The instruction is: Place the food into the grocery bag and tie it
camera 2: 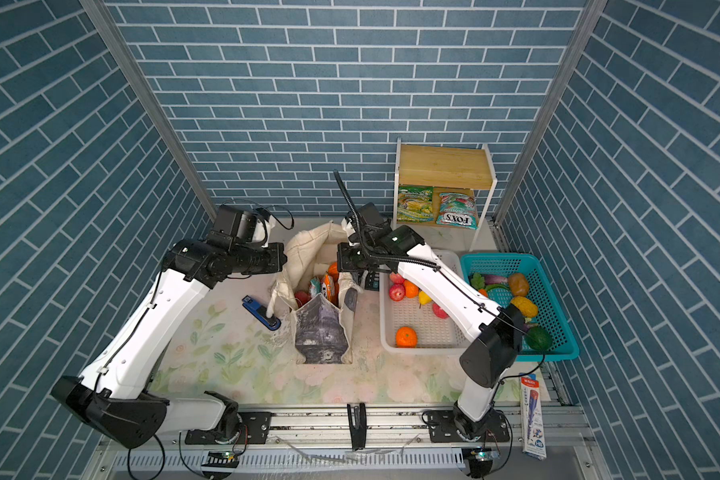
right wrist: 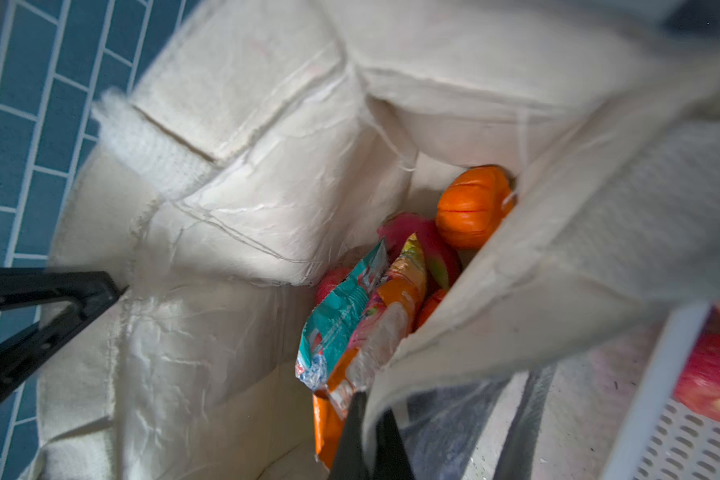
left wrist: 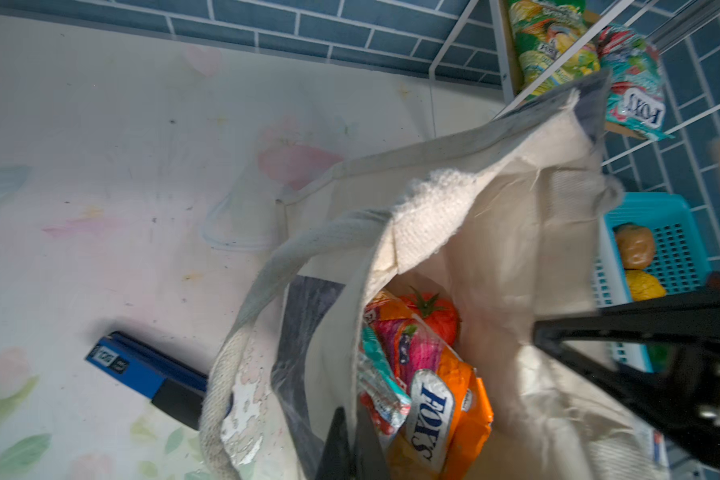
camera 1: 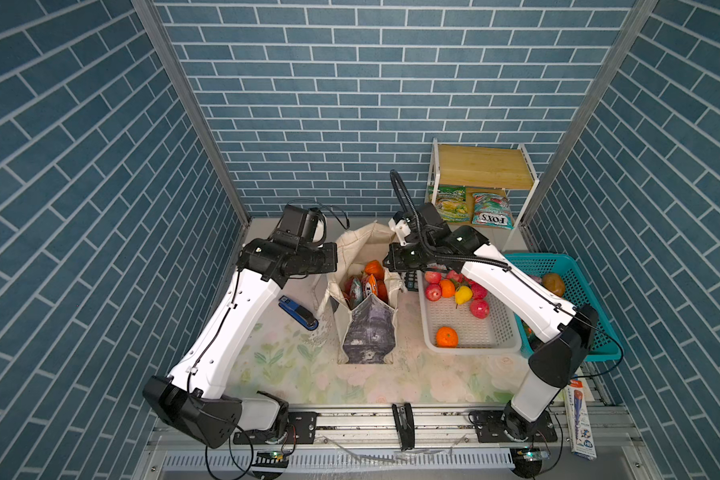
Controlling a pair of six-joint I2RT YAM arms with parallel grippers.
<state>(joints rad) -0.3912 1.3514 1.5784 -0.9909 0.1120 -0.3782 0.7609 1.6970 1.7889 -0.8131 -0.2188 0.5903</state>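
**Hands on the bag rim, mouth spread, food only part packed**

Left hand (left wrist: pixel 352 451): black fingers together, with the cream rim cloth of the grocery bag (camera 1: pixel 366 332) caught between them, as far as the left wrist view shows. Right hand (right wrist: pixel 368 442): same picture on the opposite rim, fingers together on the cloth edge. Between the two, the mouth stands open.

Bag stands upright on the desk (camera 1: pixel 300 374), between the blue stapler (camera 1: pixel 298 313) and the white basket (camera 1: pixel 479 332). Inside we see an orange FOX'S packet (left wrist: pixel 437 411), a teal packet (left wrist: pixel 381 386) beside it, a tomato (left wrist: pixel 431 311), a small orange pumpkin (right wrist: pixel 472 205) and a pink dragon fruit (right wrist: pixel 412 232).

Not packed: apples (camera 1: pixel 433 292) and two oranges (camera 1: pixel 447 336) in the white basket, vegetables (camera 1: pixel 553 282) in the teal basket (camera 1: pixel 578 266), two packets (camera 1: pixel 490 210) on the shelf (camera 1: pixel 485 166).

Risks, our judgement:
- Both hands are taken up by the rim. Loading more means letting one side go, and the soft wall may fold over the mouth.
- Pulling the rims apart too hard could slip the cloth from a pinch, or tip the bag toward the stronger pull.
- Packets stand on end near the rim. They may snag or crush when the top is drawn shut.
- Tying wants the handles, and neither hand holds one. One handle (left wrist: pixel 242 324) hangs down the outside by the stapler and could catch it.
- Right forearm crosses low over the white basket. A careless withdrawal could knock fruit out.
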